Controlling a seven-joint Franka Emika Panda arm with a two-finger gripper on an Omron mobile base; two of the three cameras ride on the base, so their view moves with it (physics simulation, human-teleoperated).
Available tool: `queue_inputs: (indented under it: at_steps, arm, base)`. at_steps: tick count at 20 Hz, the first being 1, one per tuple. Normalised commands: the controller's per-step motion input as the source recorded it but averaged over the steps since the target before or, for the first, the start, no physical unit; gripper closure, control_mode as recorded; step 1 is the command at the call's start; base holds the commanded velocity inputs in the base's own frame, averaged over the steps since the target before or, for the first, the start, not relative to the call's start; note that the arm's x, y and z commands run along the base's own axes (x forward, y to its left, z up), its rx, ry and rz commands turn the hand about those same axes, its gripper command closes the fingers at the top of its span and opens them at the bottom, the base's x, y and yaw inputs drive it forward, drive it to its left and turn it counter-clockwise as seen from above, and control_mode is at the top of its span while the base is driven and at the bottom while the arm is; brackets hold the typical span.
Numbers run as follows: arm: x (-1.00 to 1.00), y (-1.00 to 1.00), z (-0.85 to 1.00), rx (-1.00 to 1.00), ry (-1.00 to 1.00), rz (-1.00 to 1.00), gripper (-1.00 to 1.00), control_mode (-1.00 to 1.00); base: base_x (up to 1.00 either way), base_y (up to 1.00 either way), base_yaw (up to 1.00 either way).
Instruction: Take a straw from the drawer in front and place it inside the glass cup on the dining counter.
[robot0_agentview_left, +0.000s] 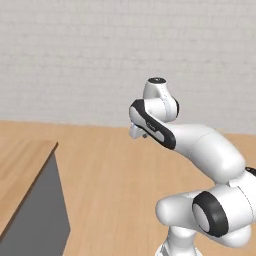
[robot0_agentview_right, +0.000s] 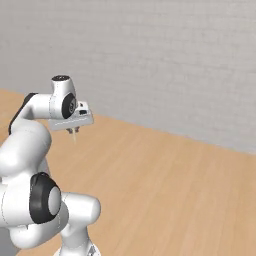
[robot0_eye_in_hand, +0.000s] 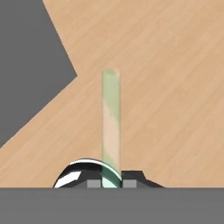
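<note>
I am carrying the straw (robot0_eye_in_hand: 110, 122) through open room, my jaws closed tight on its upper end, so that in the hand view the pale green, see-through tube runs straight out from between my fingertips (robot0_eye_in_hand: 131, 177) over the wooden floor (robot0_eye_in_hand: 175, 87). In the right base view the same straw (robot0_agentview_right: 74, 134) is a thin pale sliver hanging below my gripper (robot0_agentview_right: 73, 129), which is held high and well away from any surface. The step in hand, as I judge it, is the carry to the glass cup, with the pick from the drawer already done. The nearest part of the desk I can make out is a light-wood corner on a grey base at the near left (robot0_agentview_left: 25, 160), and I take it to be the dining counter; its grey side also fills the upper left of the hand view (robot0_eye_in_hand: 26, 65). To do this well I should keep the hand level and the straw pointing down, move slowly enough that the light tube does not swing or slip in the grip, bring the cup under the straw's free end before lowering, and only let go once that end is inside the rim.
</note>
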Motion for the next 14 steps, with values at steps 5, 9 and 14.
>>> queue_inputs:
  at_steps: [5, 9, 14]
  arm:
    - [0.0, 0.0, 0.0, 0.0, 0.0, 0.0, 1.0, 1.0]
    - [0.0, 0.0, 0.0, 0.0, 0.0, 0.0, 1.0, 1.0]
    - [0.0, 0.0, 0.0, 0.0, 0.0, 0.0, 1.0, 1.0]
  base:
    - [1.0, -0.51, 0.5]
    - [1.0, -0.48, 0.52]
    - [0.89, -0.51, 0.57]
